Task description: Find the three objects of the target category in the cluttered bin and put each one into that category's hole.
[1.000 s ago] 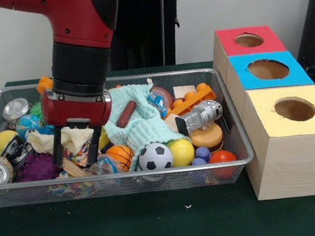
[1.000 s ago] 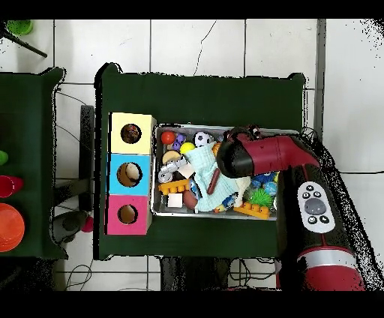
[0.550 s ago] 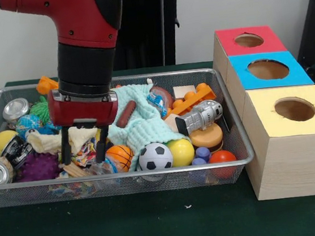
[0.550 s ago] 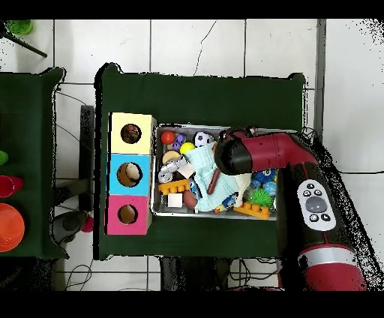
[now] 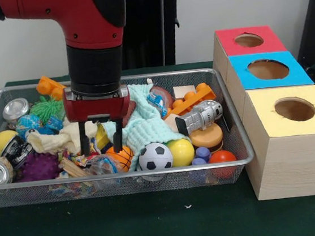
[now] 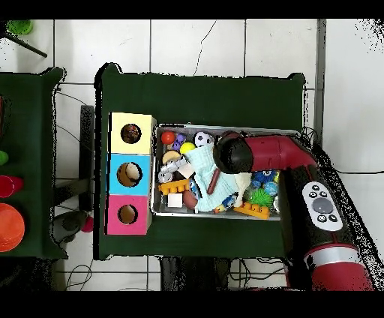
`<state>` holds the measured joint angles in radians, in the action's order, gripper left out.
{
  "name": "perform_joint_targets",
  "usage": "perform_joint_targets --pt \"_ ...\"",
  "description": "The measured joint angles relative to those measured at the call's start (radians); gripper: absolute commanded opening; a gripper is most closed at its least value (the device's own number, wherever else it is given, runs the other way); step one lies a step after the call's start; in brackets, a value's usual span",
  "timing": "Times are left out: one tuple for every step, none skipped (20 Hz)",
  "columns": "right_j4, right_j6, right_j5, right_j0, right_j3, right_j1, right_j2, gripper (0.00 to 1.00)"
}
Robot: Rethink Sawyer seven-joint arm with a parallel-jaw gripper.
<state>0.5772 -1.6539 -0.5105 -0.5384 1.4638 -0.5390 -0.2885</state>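
- The silver wire-mesh bin [image 5: 237,143] on the dark green table is the landmark; three wooden boxes stand just beside its end wall, topped red [image 5: 249,40], blue [image 5: 268,69] and yellow [image 5: 294,109], each with a round hole
- The red and black arm's gripper [image 5: 100,137] hangs inside the bin near the middle, its two dark fingers spread apart and holding nothing that I can see; the tips straddle a yellow and dark-blue wrapper beside the pale mint knitted cloth [image 5: 141,125]
- The target category is not given, so which things count is my judgement; balls look a likely set
- The black-and-white soccer ball [image 5: 155,156] rests against the bin's front wall, touching a yellow smooth ball [image 5: 181,151]; both probably light, firm and slippery, so best pinched across the widest part from straight above
- The small orange basketball [image 5: 120,154] lies just below the fingertips, half buried, probably light and grippy
- The red-orange ball [image 5: 223,157] sits in the front corner nearest the boxes, close to the mesh, leaving little finger room
- The purple spiky ball [image 5: 36,166], at the opposite end, looks soft and easy to pinch
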Motion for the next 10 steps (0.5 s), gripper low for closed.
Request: perform_joint_targets --pt "-0.011 0.000 -0.010 -0.001 0.007 0.001 -0.002 1.00" --pt "-0.014 0.000 -0.014 -0.001 0.009 0.002 -0.003 1.00" --pt "-0.014 0.000 -0.017 0.000 0.010 0.003 -0.002 1.00" --pt "-0.015 0.000 -0.020 0.000 0.011 0.003 -0.002 1.00" --pt "-0.014 0.000 -0.024 0.002 0.012 0.005 -0.002 1.00" --pt "-0.014 0.000 -0.026 0.003 0.013 0.006 -0.002 1.00" --pt "-0.013 0.000 -0.027 0.005 0.014 0.007 -0.002 1.00" --pt "-0.010 0.000 -0.028 0.008 0.014 0.009 -0.002 1.00" --pt "-0.007 0.000 -0.028 0.011 0.014 0.010 -0.001 1.00" --pt "-0.003 0.000 -0.028 0.015 0.014 0.012 -0.001 1.00"
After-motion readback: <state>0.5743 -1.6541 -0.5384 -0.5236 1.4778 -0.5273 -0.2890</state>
